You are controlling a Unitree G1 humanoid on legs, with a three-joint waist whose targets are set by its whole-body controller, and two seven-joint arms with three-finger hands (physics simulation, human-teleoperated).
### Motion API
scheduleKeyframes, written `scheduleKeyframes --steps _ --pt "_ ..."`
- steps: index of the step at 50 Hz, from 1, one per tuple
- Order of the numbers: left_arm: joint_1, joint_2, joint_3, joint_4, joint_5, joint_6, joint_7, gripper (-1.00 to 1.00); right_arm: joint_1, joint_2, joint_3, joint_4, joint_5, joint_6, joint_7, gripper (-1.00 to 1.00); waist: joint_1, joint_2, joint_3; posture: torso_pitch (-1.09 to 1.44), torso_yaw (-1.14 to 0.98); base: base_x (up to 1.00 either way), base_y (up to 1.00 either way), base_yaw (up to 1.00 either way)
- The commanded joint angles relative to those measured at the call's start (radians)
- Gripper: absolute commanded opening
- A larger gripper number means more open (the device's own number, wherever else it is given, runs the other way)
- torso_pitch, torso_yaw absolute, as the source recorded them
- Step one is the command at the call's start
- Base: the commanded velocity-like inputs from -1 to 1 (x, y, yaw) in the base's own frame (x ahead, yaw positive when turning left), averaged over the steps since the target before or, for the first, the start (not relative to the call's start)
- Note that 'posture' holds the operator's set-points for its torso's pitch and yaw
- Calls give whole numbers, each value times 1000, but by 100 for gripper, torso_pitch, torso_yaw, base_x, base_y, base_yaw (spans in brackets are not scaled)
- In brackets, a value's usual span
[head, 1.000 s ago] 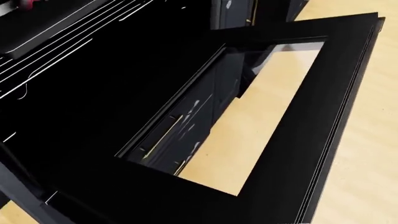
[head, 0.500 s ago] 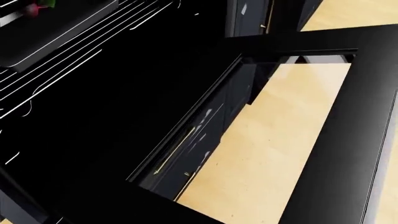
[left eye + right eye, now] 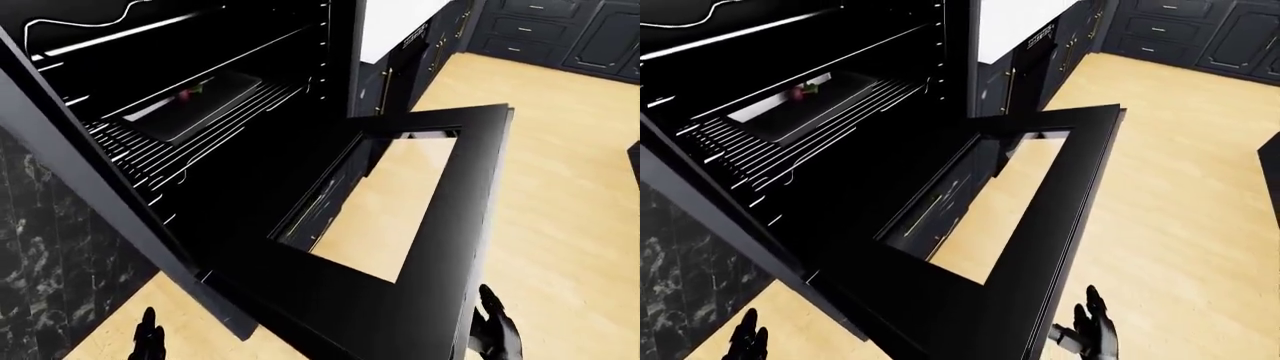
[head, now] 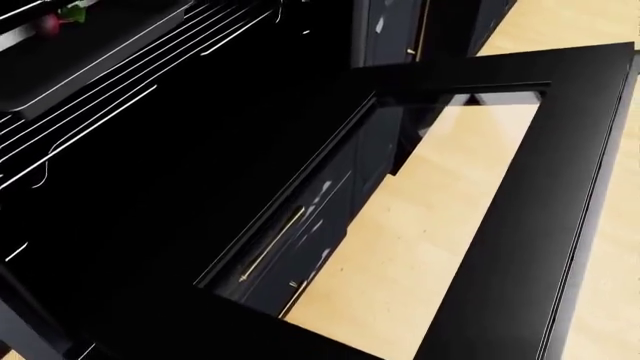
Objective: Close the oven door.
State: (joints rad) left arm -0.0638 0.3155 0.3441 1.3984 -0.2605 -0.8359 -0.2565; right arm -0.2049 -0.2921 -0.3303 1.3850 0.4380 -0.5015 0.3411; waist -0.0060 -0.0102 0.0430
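While the oven door hangs wide open, jutting toward 4 o'clock in the left-eye view, the right hand waits with splayed fingers, grasping nothing, just beside its free edge at 5 o'clock; the left hand (7 o'clock, grip unreadable) is well apart. A one-sided shove could slip off the edge, or catch fingers at the oven frame

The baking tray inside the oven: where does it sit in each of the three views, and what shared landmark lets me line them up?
Left-eye view: baking tray on the wire rack, upper left of centre.
Head view: only its corner shows, at the top left edge.
Right-eye view: upper left, on the same rack.
Shared landmark: the glass window in the open oven door, with the wood floor showing through it in all three views.
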Motion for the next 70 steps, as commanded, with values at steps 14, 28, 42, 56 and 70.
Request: scheduleKeyframes --steps 14,28,42,56,70 --pt "-11 13 12 -20 -29 -23 -27 100 -161 -78 35 -68 9 80 -36 100 2 2 -27 0 0 0 0 0" --pt "-12 12 13 -20 -38 -29 -29 100 -229 -111 49 -105 -30 113 -64 100 5 -2 -39 0 0 0 0 0" --pt "-13 10 16 -19 -52 -37 -42 100 -298 -117 87 -323 -106 262 -127 100 7 -1 -50 0 0 0 0 0" --pt "-14 9 17 -19 -62 -36 -50 100 -145 -68 39 -963 -65 682 -140 100 13 -2 -46 0 0 0 0 0" --pt "-14 8 18 -19 -66 -37 -54 100 -68 12 87 -1615 -178 1087 -45 100 14 -3 -41 0 0 0 0 0"
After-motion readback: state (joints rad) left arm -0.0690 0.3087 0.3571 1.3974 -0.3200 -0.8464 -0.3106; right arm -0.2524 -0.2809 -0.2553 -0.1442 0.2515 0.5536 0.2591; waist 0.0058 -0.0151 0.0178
